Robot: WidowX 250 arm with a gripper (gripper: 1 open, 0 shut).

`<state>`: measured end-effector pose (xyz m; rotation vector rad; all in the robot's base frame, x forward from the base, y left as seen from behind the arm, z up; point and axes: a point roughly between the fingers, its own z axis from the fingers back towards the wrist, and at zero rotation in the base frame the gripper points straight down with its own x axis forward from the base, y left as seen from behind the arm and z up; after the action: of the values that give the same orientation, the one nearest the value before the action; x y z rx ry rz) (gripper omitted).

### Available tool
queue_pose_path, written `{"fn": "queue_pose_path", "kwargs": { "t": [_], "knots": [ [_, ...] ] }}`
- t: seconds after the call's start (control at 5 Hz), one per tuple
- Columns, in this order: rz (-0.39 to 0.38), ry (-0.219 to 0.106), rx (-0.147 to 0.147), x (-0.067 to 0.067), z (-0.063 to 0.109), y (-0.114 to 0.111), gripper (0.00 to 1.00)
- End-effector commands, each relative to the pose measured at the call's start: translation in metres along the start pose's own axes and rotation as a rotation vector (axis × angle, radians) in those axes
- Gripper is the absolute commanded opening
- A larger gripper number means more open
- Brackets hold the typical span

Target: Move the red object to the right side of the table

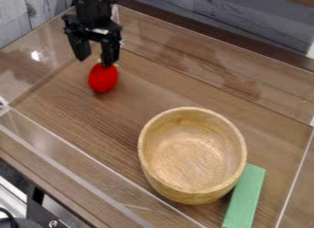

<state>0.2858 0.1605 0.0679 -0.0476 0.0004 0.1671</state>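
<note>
1. Gripper (92,51): black, two-fingered, pointing straight down, jaws spread wide, nothing between them. Hanging above the tabletop at the far left, just behind and above the strawberry, apparently clear of it.
2. Toy strawberry (103,78): small, bright red, lying free on the wood in front of the fingertips, in the left half of the table (196,71). A bit of green tip discernible from this angle.
3. Farther out: round light wooden bowl (193,153), empty, sitting toward the near right, well apart from the strawberry. Flat green block (245,197) touching or just beside the bowl's right flank, near the front right corner.
4. Around everything: low clear acrylic walls (73,172) fencing the brown wood-grain surface.
5. Progress, judged from the layout: nothing visibly accomplished so far. Strawberry on the left, ungrasped; right side reached by nothing.
6. Remaining: descent over the strawberry, closure on it, a lift, a carry across to the right, a release on open wood there.
7. Likely caution: rounded, smooth toy, prone to rolling or slipping from an off-centre pinch; bowl and block occupying part of the near right, so bare wood behind them probably the easier landing spot.
</note>
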Motion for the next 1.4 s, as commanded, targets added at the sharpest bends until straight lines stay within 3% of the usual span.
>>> {"fn": "queue_pose_path", "kwargs": {
  "t": [0.0, 0.2, 0.8, 1.0, 1.2],
  "knots": [
    [0.012, -0.038, 0.025, 0.010, 0.008, 0.001, 1.00],
    [0.007, -0.028, 0.032, 0.013, 0.003, -0.005, 1.00],
    [-0.108, 0.004, 0.048, 0.013, -0.027, 0.001, 1.00],
    [-0.146, 0.010, 0.046, 0.012, -0.034, 0.004, 1.00],
    [-0.133, 0.011, 0.036, 0.005, -0.038, 0.004, 1.00]
  ]
}}
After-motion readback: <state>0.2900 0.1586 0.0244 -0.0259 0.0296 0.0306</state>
